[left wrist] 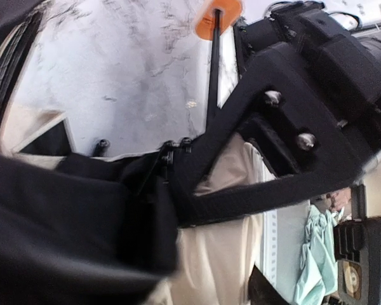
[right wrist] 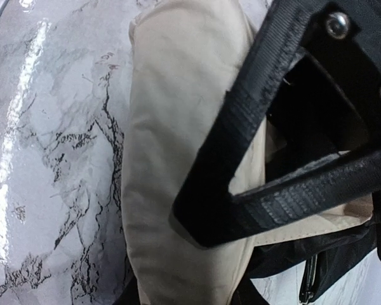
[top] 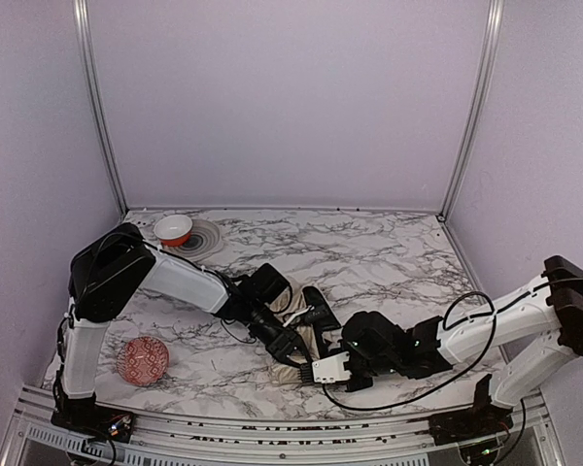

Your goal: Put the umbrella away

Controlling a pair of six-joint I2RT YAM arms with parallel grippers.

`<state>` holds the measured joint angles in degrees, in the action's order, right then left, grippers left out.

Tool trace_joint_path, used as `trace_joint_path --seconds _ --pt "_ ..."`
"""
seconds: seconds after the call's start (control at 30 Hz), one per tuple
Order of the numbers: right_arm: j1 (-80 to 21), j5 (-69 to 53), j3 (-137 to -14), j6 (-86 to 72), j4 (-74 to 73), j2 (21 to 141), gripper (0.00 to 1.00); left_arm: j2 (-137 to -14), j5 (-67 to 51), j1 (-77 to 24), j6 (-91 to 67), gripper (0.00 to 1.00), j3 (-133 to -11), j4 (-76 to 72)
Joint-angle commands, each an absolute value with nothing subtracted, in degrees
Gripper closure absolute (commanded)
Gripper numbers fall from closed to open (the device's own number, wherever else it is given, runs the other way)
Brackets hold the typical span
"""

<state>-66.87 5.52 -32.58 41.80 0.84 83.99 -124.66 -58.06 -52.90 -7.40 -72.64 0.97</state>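
Camera overhead shows the compact cream-beige fabric umbrella (top: 290, 375) at the near middle of the marble table (top: 389, 257), under left gripper (top: 296, 347) and right gripper (top: 326, 370), with red patterned bowl (top: 143, 359) and red-and-white bowl (top: 173, 229) well apart leftward; left wrist view offers the thin stiff black shaft (left wrist: 213, 70) as probably the surest hold; right wrist view shows cloth (right wrist: 171, 127) that looks limp, light and slippery, and I cannot tell either gripper's closure.

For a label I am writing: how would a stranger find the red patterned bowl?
On the white marble table, look at the near left corner, beside the left arm's base. The red patterned bowl lies there; unlike the red-and-white bowl farther back, it is patterned.
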Motion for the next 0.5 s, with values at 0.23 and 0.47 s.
trace_joint_path --seconds 0.23,0.47 --pt "-66.6 -3.37 -34.94 41.33 -10.28 84.42 0.85 -110.31 -38.81 -46.97 -12.69 0.14 -60.6 -14.15" --pt "-61.08 -15.45 -39.68 37.57 -17.76 87.83 0.9 -92.37 -32.22 -46.58 -3.0 0.14 -47.79 -24.08"
